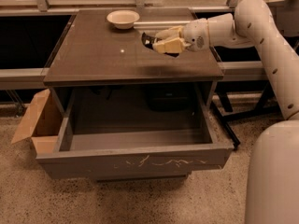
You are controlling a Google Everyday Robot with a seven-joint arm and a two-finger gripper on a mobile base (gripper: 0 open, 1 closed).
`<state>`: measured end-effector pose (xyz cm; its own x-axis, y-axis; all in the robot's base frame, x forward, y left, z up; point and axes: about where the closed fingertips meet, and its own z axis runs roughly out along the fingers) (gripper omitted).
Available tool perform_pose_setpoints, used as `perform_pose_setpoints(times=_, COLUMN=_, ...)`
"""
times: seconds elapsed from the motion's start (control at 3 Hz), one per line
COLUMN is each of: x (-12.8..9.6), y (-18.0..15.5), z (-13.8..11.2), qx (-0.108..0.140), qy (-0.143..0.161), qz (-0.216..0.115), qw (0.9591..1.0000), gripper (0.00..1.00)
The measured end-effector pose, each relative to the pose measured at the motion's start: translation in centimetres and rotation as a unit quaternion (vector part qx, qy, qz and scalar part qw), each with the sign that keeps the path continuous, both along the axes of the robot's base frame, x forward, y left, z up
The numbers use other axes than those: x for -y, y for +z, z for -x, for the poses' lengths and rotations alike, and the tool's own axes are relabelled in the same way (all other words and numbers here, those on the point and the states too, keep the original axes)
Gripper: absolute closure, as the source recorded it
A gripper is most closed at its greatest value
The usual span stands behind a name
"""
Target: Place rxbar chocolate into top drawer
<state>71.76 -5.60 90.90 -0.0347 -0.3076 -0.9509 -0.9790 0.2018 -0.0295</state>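
The rxbar chocolate (147, 39) is a dark bar held between the cream fingers of my gripper (158, 41). The gripper is shut on it and holds it just above the right rear part of the brown cabinet top (103, 55). The arm reaches in from the right. The top drawer (140, 162) stands pulled wide open below and in front of the gripper. Its grey inside holds a black thing at the back right, and its front panel carries whitish scratches.
A cream bowl (123, 18) sits at the back of the cabinet top, left of the gripper. A tan cardboard box (35, 122) lies open on the floor left of the drawer. The robot's white body (275, 181) fills the lower right.
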Motion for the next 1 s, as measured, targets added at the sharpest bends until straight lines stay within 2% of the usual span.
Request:
perform_pose_setpoints(times=0.33, x=-4.0, y=0.1, z=3.4, qx=0.005, qy=0.054, qz=0.011, qw=0.9985, gripper=1.00)
perform_pose_setpoints(times=0.67, x=-9.0, y=-0.6, z=7.7, qx=0.007, qy=0.107, qz=0.031, qw=0.9937, gripper=1.00)
perform_pose_setpoints(times=1.0, x=-13.7, y=-3.4, z=11.6, qx=-0.016, qy=0.151, qz=0.062, qw=0.9864, gripper=1.00)
